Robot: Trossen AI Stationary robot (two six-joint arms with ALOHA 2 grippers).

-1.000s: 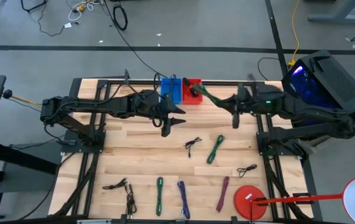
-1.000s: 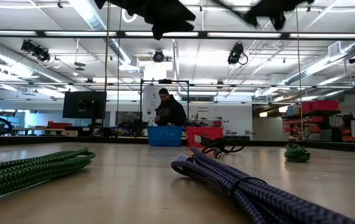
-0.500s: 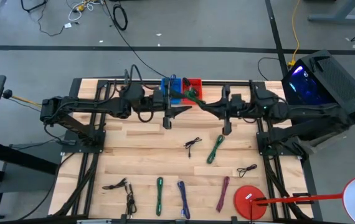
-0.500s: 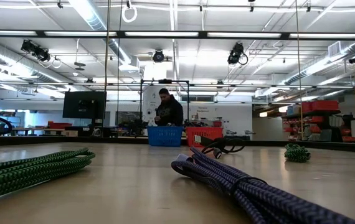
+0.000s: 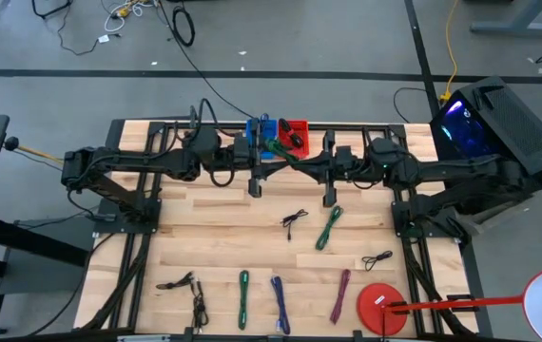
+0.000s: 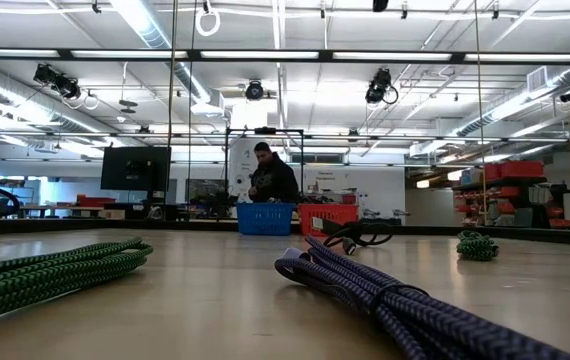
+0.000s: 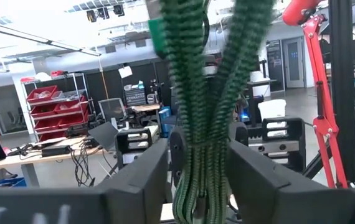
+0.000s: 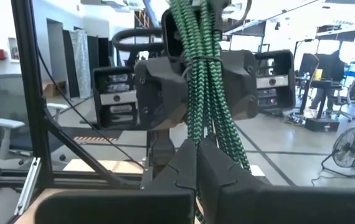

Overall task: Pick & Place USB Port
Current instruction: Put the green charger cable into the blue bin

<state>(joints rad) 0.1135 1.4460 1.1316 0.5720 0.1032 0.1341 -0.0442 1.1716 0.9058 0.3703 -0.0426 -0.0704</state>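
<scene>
A green braided cable (image 5: pixel 273 149), folded into a bundle of several strands, hangs in the air just in front of the blue bin (image 5: pixel 257 131) and the red bin (image 5: pixel 297 131) at the table's far edge. My right gripper (image 5: pixel 290 160) (image 8: pixel 197 146) is shut on it. My left gripper (image 5: pixel 263 173) (image 7: pixel 199 162) faces the right one and is open. Its fingers stand on either side of the same cable (image 7: pixel 202 93); whether they touch it I cannot tell. Both grippers are above the low view's picture. My right gripper pinches the green cable's bundled strands (image 8: pixel 197 127) between its two fingers, coming level from the table's right. The bundle (image 8: pixel 202 81) runs on past the fingertips toward the left gripper. The cable is lifted clear of the table.
Several loose cables lie on the near half of the table: green (image 5: pixel 328 228), black (image 5: pixel 294 221), black (image 5: pixel 377 258), maroon (image 5: pixel 340 296), blue (image 5: pixel 279 304), green (image 5: pixel 243 299), black, black. A red disc (image 5: pixel 380 304) sits near the right corner. A person (image 6: pixel 270 180) stands beyond the bins.
My right gripper has carried the green cable toward the table's left, past the red bin, up to my left gripper. My left gripper has shifted slightly toward the far edge. Both have risen out of the low view's top.
</scene>
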